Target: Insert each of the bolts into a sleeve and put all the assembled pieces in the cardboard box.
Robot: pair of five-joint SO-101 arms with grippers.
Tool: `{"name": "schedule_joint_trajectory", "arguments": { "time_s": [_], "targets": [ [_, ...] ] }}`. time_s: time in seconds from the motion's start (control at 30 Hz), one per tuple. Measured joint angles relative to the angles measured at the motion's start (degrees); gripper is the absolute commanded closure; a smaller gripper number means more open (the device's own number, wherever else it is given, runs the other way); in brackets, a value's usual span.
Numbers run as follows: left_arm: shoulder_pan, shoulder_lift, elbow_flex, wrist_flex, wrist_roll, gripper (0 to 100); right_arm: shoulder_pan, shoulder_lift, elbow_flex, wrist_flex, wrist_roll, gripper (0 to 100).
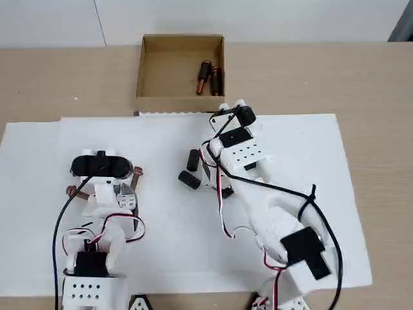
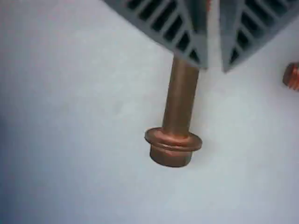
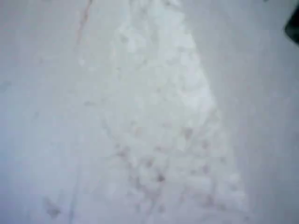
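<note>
A copper bolt (image 2: 179,116) lies on the white paper, its flanged head pointing away from my left gripper (image 2: 214,65). The grey fingers (image 2: 187,32) stand over the shank's end and hide it; just a narrow slit, thinner than the bolt, separates them, so the gripper is shut with nothing in it. From above, that bolt (image 1: 136,173) lies beside my left gripper (image 1: 122,194) and a second bolt (image 1: 71,190) lies to its left. Two black sleeves (image 1: 192,159) (image 1: 189,180) rest mid-table, right beside my right gripper (image 1: 211,173). The cardboard box (image 1: 150,71) at the back holds assembled pieces (image 1: 208,77).
White paper (image 1: 168,239) covers the work area on the wooden table. The other bolt's threaded end shows at the edge of the left wrist view. A dark corner (image 3: 294,25) lies above blurred white paper in the right wrist view.
</note>
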Motion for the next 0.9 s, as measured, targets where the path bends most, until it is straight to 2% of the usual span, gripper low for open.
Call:
{"name": "schedule_joint_trajectory", "arguments": {
  "time_s": [0.7, 0.9],
  "targets": [
    [0.0, 0.0, 0.0, 0.0, 0.0, 99, 0.0, 5.71, -0.53, -3.34, 0.09, 83.1],
    [0.0, 0.0, 0.0, 0.0, 0.0, 99, 0.44, 5.71, -0.44, -3.34, 1.49, 96.0]
  ]
}}
